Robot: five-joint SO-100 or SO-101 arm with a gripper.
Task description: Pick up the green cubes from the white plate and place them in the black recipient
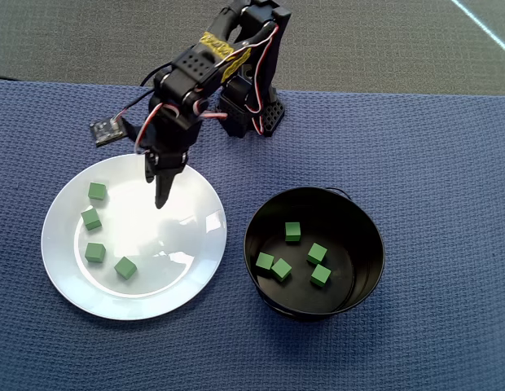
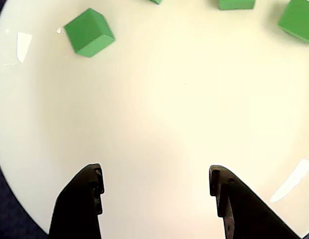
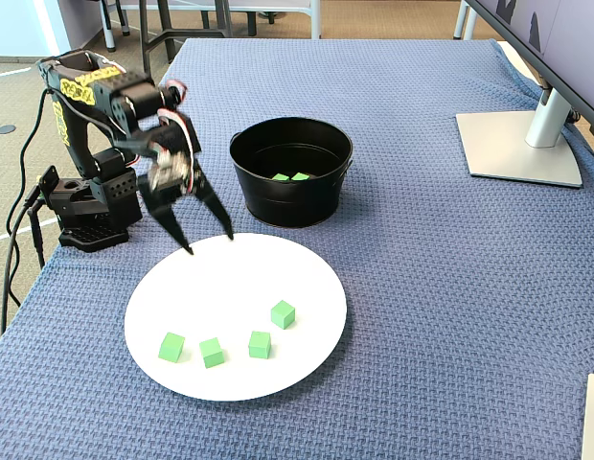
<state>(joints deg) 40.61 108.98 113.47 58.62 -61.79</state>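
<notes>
- The gripper (image 3: 209,242) is wide open over the white plate (image 3: 307,268), holding nothing
- Four green cubes (image 3: 260,344) sit on the plate
- Five more are in the black recipient (image 1: 362,221)

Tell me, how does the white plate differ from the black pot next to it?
The white plate is shallow and glossy; the black pot has tall straight walls and a dark finish. The plate holds four green cubes, spread apart; the pot holds five, most clustered together. The open gripper hangs over the plate's edge, not over the pot. Both are round, sit on the blue cloth and hold identical cubes.
</notes>
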